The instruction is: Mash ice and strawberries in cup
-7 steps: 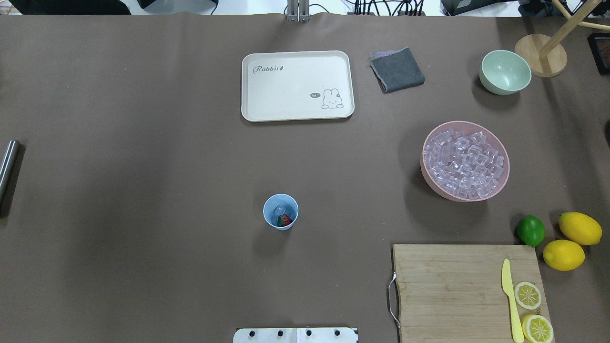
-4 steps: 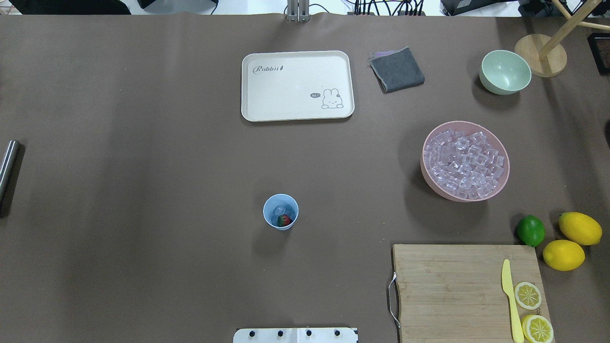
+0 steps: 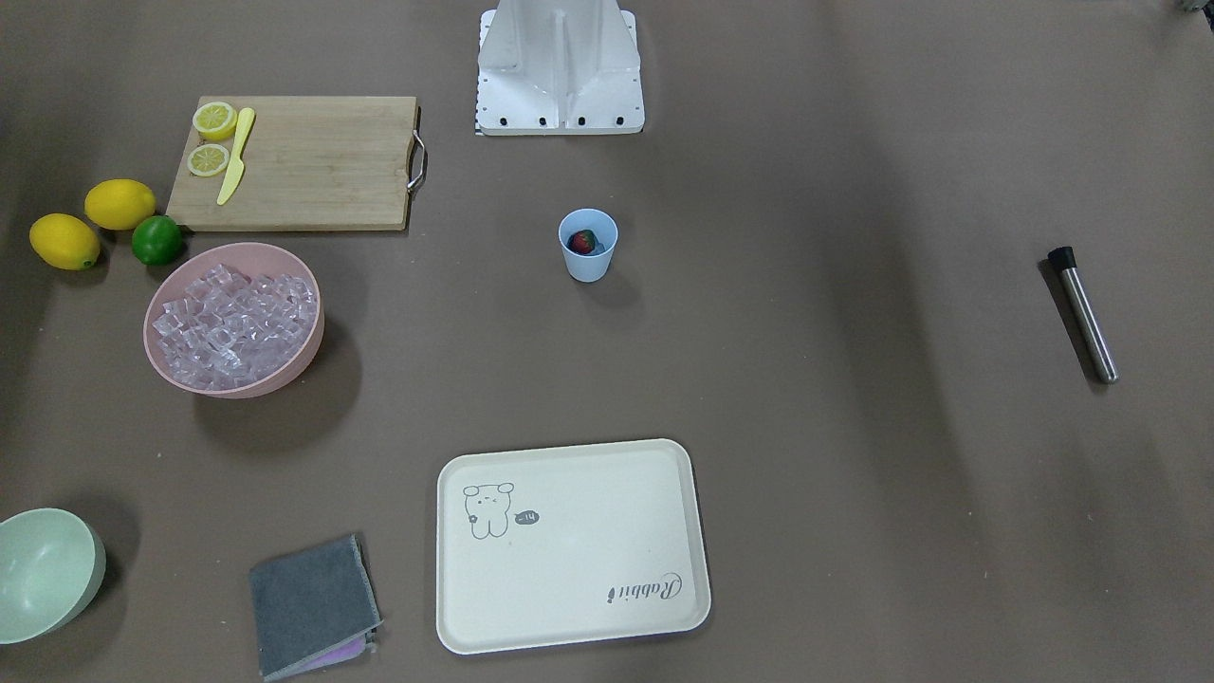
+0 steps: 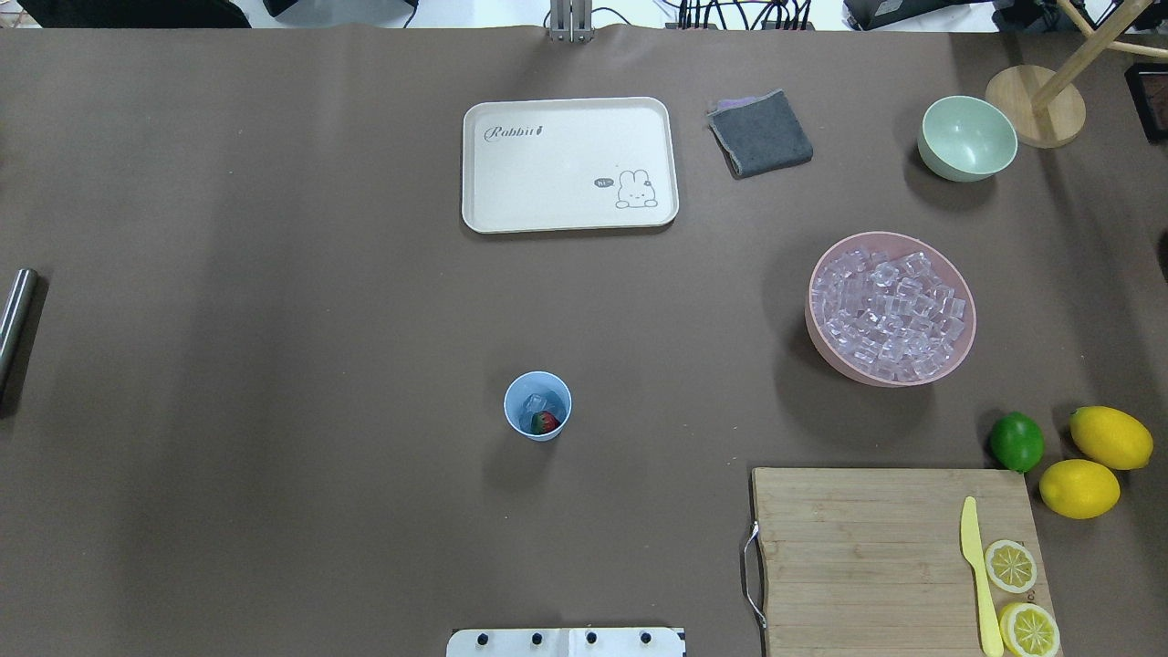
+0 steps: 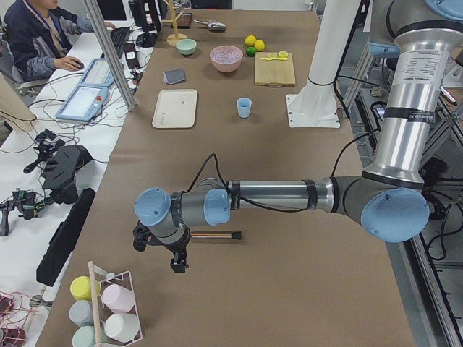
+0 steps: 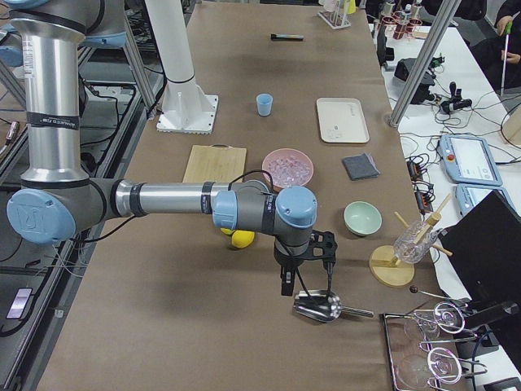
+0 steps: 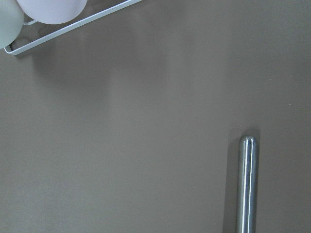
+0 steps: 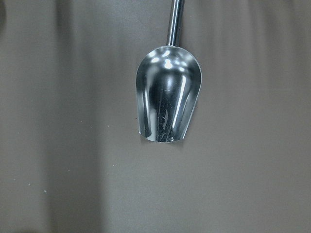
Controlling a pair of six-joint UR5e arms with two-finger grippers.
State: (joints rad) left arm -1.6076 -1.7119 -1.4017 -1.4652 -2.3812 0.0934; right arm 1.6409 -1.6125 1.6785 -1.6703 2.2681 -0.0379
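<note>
Light-blue plastic cup [image 3: 588, 266] upright mid-table, red strawberry [image 3: 582, 242] and clear ice cubes [image 4: 538, 401] inside, left gripper [image 5: 176, 264] beside steel rod [image 5: 215, 234], right gripper [image 6: 308, 285] over metal scoop [image 6: 319, 306], both pincers are open.

Glossy metal scoop [image 8: 167, 104], matt plastic cup [image 3: 587, 267]

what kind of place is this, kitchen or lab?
Probably a robot lab, staged for drink prep: the left arm and right arm extend over a covered table, a person sits at a desk alongside, and props include the cup and cutting board.
</note>
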